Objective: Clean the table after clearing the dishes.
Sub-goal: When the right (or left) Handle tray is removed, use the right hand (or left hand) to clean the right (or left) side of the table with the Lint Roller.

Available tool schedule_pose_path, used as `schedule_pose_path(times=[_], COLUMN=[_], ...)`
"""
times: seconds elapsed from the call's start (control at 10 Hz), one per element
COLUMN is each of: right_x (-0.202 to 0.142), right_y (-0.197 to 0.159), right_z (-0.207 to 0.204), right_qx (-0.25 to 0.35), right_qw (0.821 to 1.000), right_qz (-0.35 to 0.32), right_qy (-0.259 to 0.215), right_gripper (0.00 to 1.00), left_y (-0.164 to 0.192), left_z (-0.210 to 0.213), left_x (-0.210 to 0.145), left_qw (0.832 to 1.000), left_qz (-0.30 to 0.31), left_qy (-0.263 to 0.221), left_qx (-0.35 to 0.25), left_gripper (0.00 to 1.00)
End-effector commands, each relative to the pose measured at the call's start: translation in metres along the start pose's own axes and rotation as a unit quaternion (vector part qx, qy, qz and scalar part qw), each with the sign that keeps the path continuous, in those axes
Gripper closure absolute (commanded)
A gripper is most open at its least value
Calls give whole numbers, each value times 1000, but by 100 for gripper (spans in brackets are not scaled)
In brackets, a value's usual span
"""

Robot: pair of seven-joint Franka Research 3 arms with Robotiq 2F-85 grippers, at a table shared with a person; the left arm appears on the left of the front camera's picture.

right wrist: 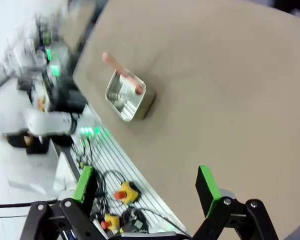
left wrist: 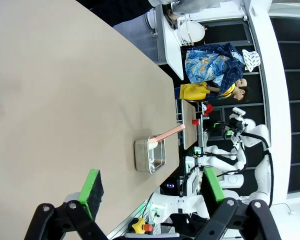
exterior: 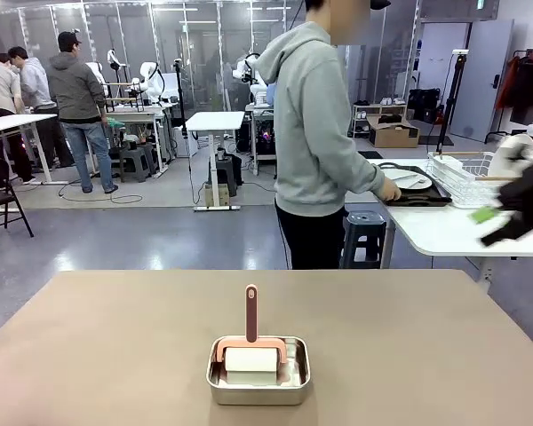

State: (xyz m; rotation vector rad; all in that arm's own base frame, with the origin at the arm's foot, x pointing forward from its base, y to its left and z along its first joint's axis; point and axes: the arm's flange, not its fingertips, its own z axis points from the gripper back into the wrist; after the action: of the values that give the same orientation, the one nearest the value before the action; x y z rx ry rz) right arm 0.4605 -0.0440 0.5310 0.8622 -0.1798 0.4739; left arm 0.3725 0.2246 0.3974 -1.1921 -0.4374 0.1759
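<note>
The beige table (exterior: pixel 115 355) stretches across the front view. On it, near the front middle, stands a steel pan (exterior: pixel 258 377) holding a pink-handled brush (exterior: pixel 251 319) with a white block. The dishes, a white plate (exterior: pixel 409 180) on a dark tray (exterior: pixel 419 197), rest on the white side table at the far right under the hand of a person in a grey hoodie (exterior: pixel 315 124). My right gripper (exterior: pixel 502 222) hangs blurred at the right edge, above that side table. My left gripper (left wrist: pixel 152 187) is open above the table (left wrist: pixel 65 100), with the pan (left wrist: pixel 150 154) ahead of it. My right gripper (right wrist: pixel 145 185) is open over the table edge, the pan (right wrist: pixel 125 95) beyond it.
A white wire rack (exterior: pixel 462 173) sits on the side table (exterior: pixel 444 232) beside the tray. A dark stool (exterior: pixel 366 235) stands between the person and that table. Other people stand at workbenches far back left. A box with red and yellow buttons (right wrist: pixel 121 192) lies below the table's near edge.
</note>
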Motion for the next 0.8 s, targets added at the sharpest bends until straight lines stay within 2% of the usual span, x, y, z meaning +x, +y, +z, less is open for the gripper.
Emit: schedule_pose_path(times=[0.0, 0.2, 0.3, 0.4, 0.5, 0.6, 0.7], right_x=[39, 61, 64, 64, 66, 69, 69], right_y=[20, 58, 71, 77, 79, 79, 79], right_z=[-62, -138, -165, -188, -206, -215, -216], right_qx=[-16, -49, -49, -77, -89, -96, -101], right_qw=[995, 982, 978, 971, 965, 963, 959], right_qz=[65, 107, 122, 141, 159, 180, 189], right_qy=[73, 146, 162, 175, 187, 177, 186], right_gripper=[0, 0, 0, 0, 0, 0, 0], left_y=[-1, -1, -1, -1, -1, -1, -1], left_z=[3, 3, 3, 3, 3, 3, 3], left_x=[-2, -2, -2, -2, -2, -2, -2], left_qw=[1000, 1000, 1000, 1000, 1000, 1000, 1000], left_qz=[0, 0, 0, 0, 0, 0, 0], left_qy=[4, 4, 4, 4, 4, 4, 4], left_qx=[-1, -1, -1, -1, -1, -1, -1], left_gripper=[0, 0, 0, 0, 0, 0, 0])
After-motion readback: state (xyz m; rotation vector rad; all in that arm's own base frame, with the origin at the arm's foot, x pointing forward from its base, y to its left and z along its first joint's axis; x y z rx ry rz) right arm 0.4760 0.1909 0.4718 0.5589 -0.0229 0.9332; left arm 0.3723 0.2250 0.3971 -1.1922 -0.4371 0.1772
